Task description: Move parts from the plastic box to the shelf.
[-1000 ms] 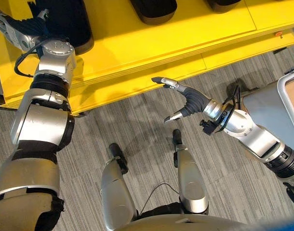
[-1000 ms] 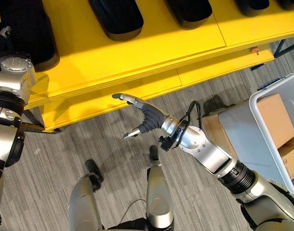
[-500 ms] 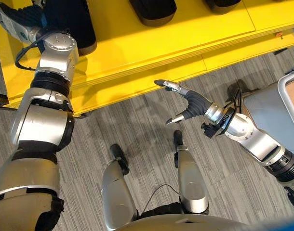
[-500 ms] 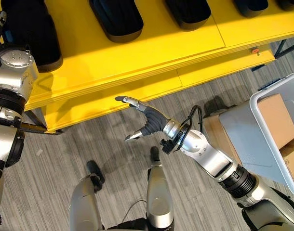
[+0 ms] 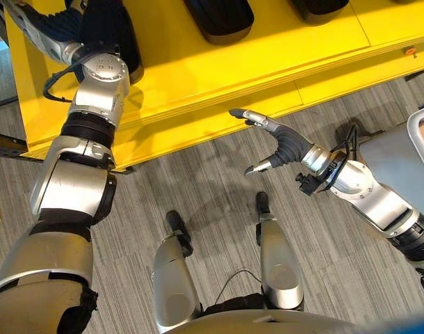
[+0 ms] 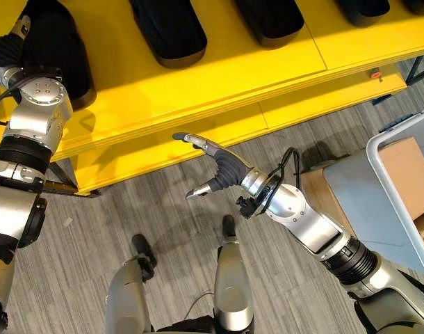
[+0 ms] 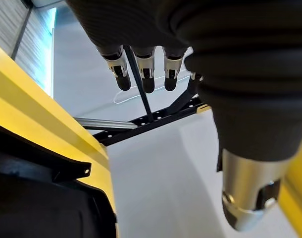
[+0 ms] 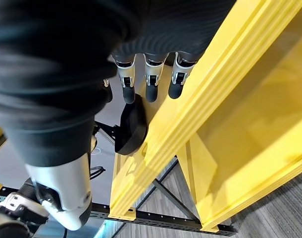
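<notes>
A yellow shelf (image 5: 219, 69) runs across the top, with several black moulded parts lying on it (image 6: 167, 31). At the far right stands a grey plastic box (image 6: 400, 139) with cardboard boxes (image 6: 410, 163) inside. My right hand (image 6: 222, 167) hovers open and empty over the floor, just in front of the shelf's front edge (image 8: 200, 99). My left hand (image 5: 35, 24) is raised at the shelf's left end beside a large black part (image 5: 108, 28). Its fingers (image 7: 146, 72) are straight and hold nothing.
A tan flat piece of cardboard lies between my right arm and the plastic box. Grey striped carpet (image 5: 198, 181) spreads in front of the shelf. Dark frame bars (image 8: 156, 218) brace the shelf's legs.
My left arm has swung a little to the right and farther up along the shelf's left end. The right hand has drifted slightly right and stays open. The view has shifted a little.
</notes>
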Robot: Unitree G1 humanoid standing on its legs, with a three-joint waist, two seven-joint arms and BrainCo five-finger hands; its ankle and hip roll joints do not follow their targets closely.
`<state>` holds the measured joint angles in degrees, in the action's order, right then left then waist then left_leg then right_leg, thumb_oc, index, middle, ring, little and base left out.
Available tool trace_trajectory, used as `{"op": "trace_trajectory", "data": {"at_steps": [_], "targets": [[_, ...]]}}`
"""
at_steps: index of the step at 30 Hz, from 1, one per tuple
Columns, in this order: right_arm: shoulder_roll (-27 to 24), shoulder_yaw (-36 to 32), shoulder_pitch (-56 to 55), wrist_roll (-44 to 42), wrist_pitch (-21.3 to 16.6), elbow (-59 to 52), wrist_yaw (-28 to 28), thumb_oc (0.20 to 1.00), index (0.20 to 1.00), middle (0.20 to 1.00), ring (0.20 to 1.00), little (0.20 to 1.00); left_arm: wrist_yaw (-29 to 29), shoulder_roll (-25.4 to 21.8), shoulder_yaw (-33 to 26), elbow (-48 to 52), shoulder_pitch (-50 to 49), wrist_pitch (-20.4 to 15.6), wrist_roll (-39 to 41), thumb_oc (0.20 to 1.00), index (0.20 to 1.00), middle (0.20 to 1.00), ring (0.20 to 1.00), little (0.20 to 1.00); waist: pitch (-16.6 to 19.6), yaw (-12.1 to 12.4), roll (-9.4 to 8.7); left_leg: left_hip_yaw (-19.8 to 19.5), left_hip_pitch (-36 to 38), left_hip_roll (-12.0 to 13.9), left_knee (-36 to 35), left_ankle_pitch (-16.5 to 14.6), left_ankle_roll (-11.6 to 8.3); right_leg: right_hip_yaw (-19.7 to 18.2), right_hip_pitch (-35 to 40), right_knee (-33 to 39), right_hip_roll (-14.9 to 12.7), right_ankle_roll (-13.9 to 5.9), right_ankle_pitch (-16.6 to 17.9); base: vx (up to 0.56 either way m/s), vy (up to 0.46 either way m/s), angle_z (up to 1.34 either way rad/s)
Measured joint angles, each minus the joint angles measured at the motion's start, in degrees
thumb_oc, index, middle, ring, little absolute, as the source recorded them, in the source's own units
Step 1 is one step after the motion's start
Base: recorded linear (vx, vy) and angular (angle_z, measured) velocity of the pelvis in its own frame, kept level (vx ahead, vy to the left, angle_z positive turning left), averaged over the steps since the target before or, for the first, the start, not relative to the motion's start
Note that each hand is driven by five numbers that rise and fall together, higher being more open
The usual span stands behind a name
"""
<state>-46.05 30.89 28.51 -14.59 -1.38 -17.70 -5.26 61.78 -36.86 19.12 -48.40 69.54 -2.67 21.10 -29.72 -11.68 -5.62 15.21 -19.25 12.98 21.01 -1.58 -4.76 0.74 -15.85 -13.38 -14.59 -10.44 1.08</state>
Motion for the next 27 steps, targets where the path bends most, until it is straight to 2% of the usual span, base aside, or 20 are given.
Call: {"op": "trace_trajectory", "data": {"at_steps": [5,9,10,13,15,17,20,24,25,26,27], "targets": [[0.15,-1.56,-3.50,0.37,-0.55,-0.48,0.01,1.000,1.000,1.000,1.000,1.000,2.59,0.81,-1.70,7.23,-5.73,-2.45,-4.91,1.000,1.000,1.000,1.000,1.000,0.27,0.37,0.54,0.14,2.11,-0.19,-3.04,1.71,-0.32,0.38,0.98,0.46,0.14,0.05,-0.03,-0.03,-0.083,0.02],[0.44,-1.60,-6.54,2.55,-1.68,-0.49,0.15,1.000,1.000,1.000,1.000,1.000,3.80,6.51,-7.50,12.18,-15.33,-4.66,-5.49,1.000,1.000,1.000,1.000,1.000,1.35,1.03,2.47,-0.24,4.69,-0.14,-6.08,2.76,-0.85,1.54,3.21,1.35,0.49,0.51,-0.35,0.02,-0.068,0.07],[0.46,-2.00,-6.53,2.55,-2.41,-0.50,0.46,1.000,1.000,1.000,1.000,1.000,4.41,8.44,-8.24,14.61,-18.49,-5.41,-8.26,1.000,1.000,1.000,1.000,1.000,1.85,1.83,3.16,-0.30,5.33,-0.11,-7.21,3.41,-1.03,1.74,3.45,1.35,0.69,0.74,-0.51,0.01,-0.081,0.05],[1.04,-3.28,-6.50,2.96,-2.70,-0.50,0.67,1.000,1.000,1.000,1.000,1.000,4.30,8.57,-8.37,18.53,-19.42,-5.52,-11.37,1.000,1.000,1.000,1.000,1.000,1.98,2.76,3.34,-0.59,6.54,-0.32,-8.97,4.54,-1.09,2.29,4.24,1.40,0.74,0.86,-0.58,0.00,-0.077,0.08],[1.26,-3.44,-6.63,4.32,-2.89,-0.50,0.80,1.000,1.000,1.000,1.000,1.000,3.96,8.44,-8.40,25.24,-20.72,-5.54,-13.58,1.000,1.000,1.000,1.000,1.000,2.48,3.51,3.66,-0.88,7.39,-0.45,-9.82,4.83,-1.15,2.69,5.13,1.66,0.72,0.84,-0.74,0.01,-0.084,0.12],[3.28,-3.45,-8.03,5.93,-3.00,-0.49,0.98,1.000,1.000,1.000,1.000,1.000,2.76,8.70,-8.04,36.59,-26.34,-5.58,-16.10,1.000,1.000,1.000,1.000,1.000,4.59,3.69,4.40,-1.71,8.76,-0.82,-12.02,5.62,-1.33,4.07,6.94,2.83,0.66,0.81,-0.92,0.00,-0.086,0.22],[4.61,-3.44,-9.94,7.35,-3.92,-0.50,1.32,1.000,1.000,1.000,1.000,1.000,-0.69,10.42,-7.90,46.31,-35.57,-5.21,-18.23,1.000,1.000,1.000,1.000,1.000,8.75,5.71,5.87,-2.33,11.38,-1.06,-14.61,6.38,-1.70,5.33,9.42,3.50,0.68,0.70,-1.86,0.01,-0.123,0.18],[5.94,-2.98,-11.13,10.33,-4.62,-0.83,2.13,1.000,1.000,1.000,1.000,1.000,-6.56,14.94,-6.84,62.37,-52.59,-3.92,-18.53,1.000,1.000,1.000,1.000,1.000,14.08,9.59,6.36,-4.98,14.83,-1.09,-17.34,7.10,-2.15,8.76,13.79,3.31,0.78,0.75,-4.30,0.00,-0.179,0.38],[6.11,-2.93,-12.12,12.20,-4.65,-3.36,2.08,1.000,1.000,1.000,1.000,1.000,-10.97,17.99,-6.77,71.25,-64.48,-3.82,-18.48,1.000,1.000,1.000,1.000,1.000,16.33,12.16,6.76,-6.54,16.86,-0.94,-19.03,7.58,-2.20,10.81,16.35,3.62,1.14,0.87,-5.40,-0.07,-0.148,0.52],[6.14,-2.71,-12.88,12.86,-4.69,-3.70,1.94,1.000,1.000,1.000,1.000,1.000,-11.98,17.87,-7.21,71.30,-66.83,-3.81,-18.42,1.000,1.000,1.000,1.000,1.000,17.93,13.95,6.59,-7.09,16.86,-0.80,-19.31,7.35,-1.83,11.32,16.38,3.27,1.31,1.05,-6.16,-0.09,-0.117,0.50],[5.00,-2.51,-12.49,13.78,-4.97,-3.86,0.63,1.000,1.000,1.000,1.000,1.000,-15.71,16.13,-7.60,70.13,-66.61,-3.78,-17.96,1.000,1.000,1.000,1.000,1.000,18.59,15.63,6.38,-7.76,16.48,-0.70,-19.90,8.11,-1.53,11.81,16.42,2.55,1.41,1.06,-6.22,-0.12,-0.126,0.30]]}}
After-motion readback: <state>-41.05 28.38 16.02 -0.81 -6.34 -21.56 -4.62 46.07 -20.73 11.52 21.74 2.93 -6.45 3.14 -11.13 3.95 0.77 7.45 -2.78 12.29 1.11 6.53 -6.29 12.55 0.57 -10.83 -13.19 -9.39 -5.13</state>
